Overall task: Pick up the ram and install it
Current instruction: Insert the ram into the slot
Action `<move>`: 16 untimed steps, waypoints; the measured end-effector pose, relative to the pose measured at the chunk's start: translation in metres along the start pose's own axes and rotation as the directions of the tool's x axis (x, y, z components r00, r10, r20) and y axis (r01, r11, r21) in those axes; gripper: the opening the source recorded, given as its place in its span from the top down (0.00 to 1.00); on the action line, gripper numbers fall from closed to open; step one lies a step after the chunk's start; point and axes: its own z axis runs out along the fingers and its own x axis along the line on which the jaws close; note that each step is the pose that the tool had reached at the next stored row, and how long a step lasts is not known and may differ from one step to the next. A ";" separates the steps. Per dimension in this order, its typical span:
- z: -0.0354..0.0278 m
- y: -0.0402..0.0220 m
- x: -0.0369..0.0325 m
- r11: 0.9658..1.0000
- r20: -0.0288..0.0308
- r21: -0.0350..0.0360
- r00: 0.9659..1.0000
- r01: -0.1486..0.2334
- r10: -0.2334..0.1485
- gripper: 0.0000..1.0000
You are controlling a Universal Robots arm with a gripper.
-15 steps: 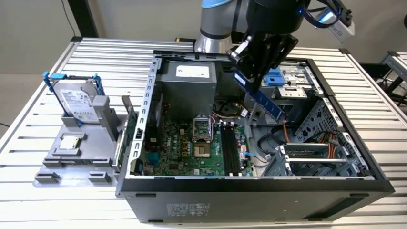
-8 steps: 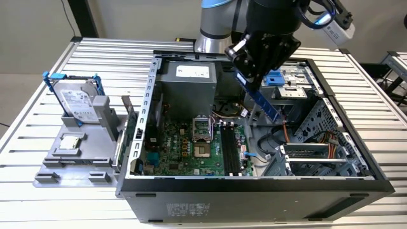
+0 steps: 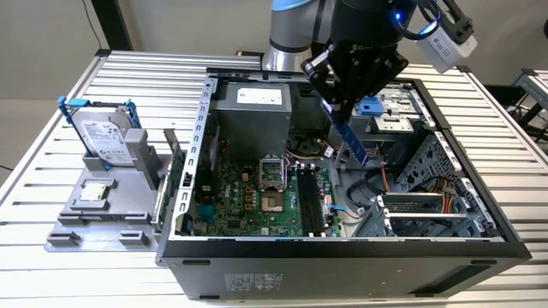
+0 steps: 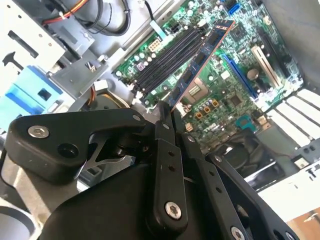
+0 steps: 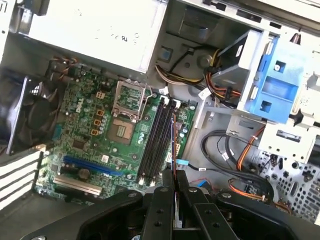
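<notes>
The hand (image 3: 335, 102) is clamped near the middle of the ram (image 3: 350, 138) — the blue-green stick hangs from it, long axis pointing down and slightly tilted, over the open case (image 3: 342, 260); it's in the air, clear of the motherboard (image 3: 240, 199); in the first wrist view its thin edge runs nearly along the black slots (image 5: 156, 142) — beneath it, not yet touched.
</notes>
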 end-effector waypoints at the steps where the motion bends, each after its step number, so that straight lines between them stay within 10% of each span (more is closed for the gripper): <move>1: 0.0001 0.0000 0.0000 1.000 0.000 0.000 1.000 -0.016 0.016 1.00; 16: 0.0010 -0.0003 -0.0035 0.983 -0.001 0.006 0.983 -0.182 0.182 1.00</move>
